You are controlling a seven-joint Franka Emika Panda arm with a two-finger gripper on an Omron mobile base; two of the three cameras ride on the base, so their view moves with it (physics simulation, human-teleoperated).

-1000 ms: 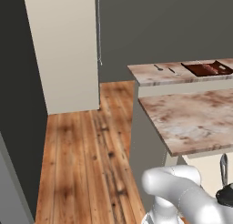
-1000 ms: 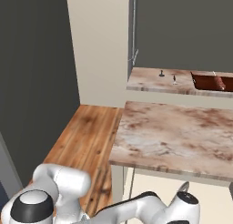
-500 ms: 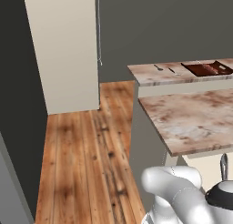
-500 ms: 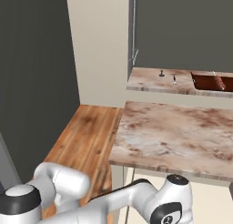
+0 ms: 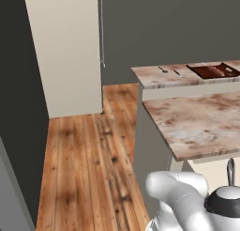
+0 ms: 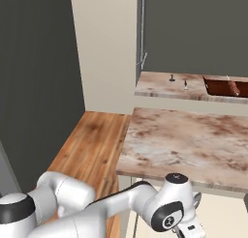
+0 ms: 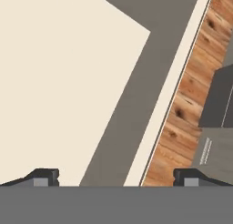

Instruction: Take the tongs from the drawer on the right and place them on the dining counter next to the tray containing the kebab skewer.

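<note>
Claw point(image 7: 116, 177) spread wide, empty, touching nothing, facing a cream panel point(image 7: 59, 82) and wood floor point(image 7: 191, 95), base views show the tray point(image 5: 213, 70) on the far surface point(image 5: 164, 76).

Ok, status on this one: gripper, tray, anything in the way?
Gripper open, empty, low beside a cream panel. Tray on the dining counter, skewer inside. Nothing in the way.

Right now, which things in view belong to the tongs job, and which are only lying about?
For the job:
- dining counter
- tray on it, with the kebab skewer
- gripper, jaws open, holding nothing

Lying about:
- two small dark items on the counter, too small to name
- wooden floor
</note>
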